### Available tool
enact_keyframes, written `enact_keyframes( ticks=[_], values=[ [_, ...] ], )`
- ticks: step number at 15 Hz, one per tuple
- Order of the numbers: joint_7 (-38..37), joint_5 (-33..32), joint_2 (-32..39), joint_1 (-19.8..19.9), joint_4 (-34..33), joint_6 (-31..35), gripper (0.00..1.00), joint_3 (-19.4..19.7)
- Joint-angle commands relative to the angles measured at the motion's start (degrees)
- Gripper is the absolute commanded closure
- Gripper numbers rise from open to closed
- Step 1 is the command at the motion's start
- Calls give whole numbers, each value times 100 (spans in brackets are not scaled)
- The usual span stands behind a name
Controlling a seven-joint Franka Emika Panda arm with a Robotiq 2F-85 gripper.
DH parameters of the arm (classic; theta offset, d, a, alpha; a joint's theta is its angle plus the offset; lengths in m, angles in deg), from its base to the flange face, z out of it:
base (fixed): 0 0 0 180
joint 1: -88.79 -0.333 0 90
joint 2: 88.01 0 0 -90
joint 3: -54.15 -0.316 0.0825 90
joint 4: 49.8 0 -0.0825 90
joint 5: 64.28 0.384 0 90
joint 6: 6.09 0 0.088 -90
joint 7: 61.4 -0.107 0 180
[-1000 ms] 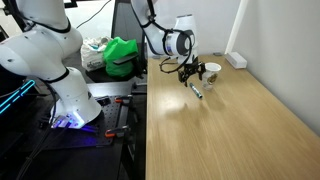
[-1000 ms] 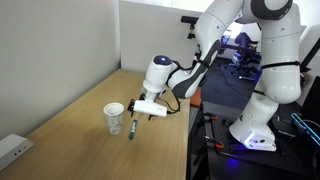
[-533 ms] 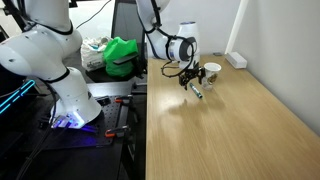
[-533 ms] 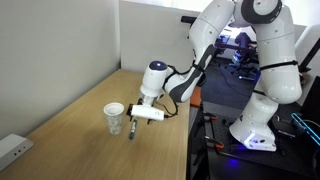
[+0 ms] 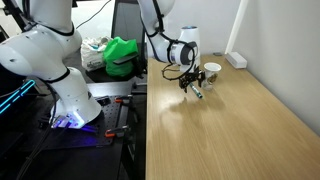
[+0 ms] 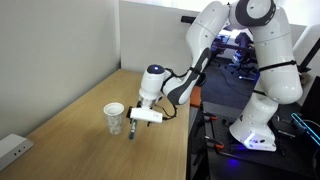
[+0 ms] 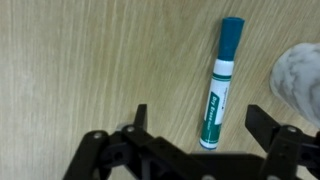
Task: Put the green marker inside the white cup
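The green marker [image 7: 219, 82] lies flat on the wooden table with its teal cap pointing away from me; it also shows in both exterior views [image 5: 198, 91] [image 6: 132, 129]. The white cup [image 5: 211, 73] [image 6: 115, 117] stands upright right beside it; its blurred edge [image 7: 300, 80] is at the right of the wrist view. My gripper [image 7: 203, 122] is open, low over the table, its two fingers straddling the marker's lower end without touching it. In both exterior views the gripper [image 5: 190, 78] [image 6: 140, 116] hovers just above the marker.
The wooden table [image 5: 230, 130] stretches toward the camera. A white power strip [image 5: 236, 60] [image 6: 12, 150] lies by the wall. My own robot base [image 5: 65, 85], green cloth [image 5: 122, 55] and cables stand off the table's edge.
My gripper has lowered toward the marker. The marker and the cup have not moved.
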Motion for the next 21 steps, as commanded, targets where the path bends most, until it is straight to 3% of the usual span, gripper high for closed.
enact_keyframes(
  ticks=[1,2,3,8,11,15,21],
  values=[
    [-145,-19,155,-100,-214,-20,0,96],
    [-120,-4,196,-91,-258,-28,0,88],
    [480,911,-1,-902,-183,286,0,881],
    [1526,2589,102,-1972,-350,342,2,1858],
    [1928,3235,140,-2452,-430,317,3,2259],
    [2180,3695,131,-2855,-440,298,36,2603],
    [2228,3927,105,-3162,-400,322,81,2879]
  ],
)
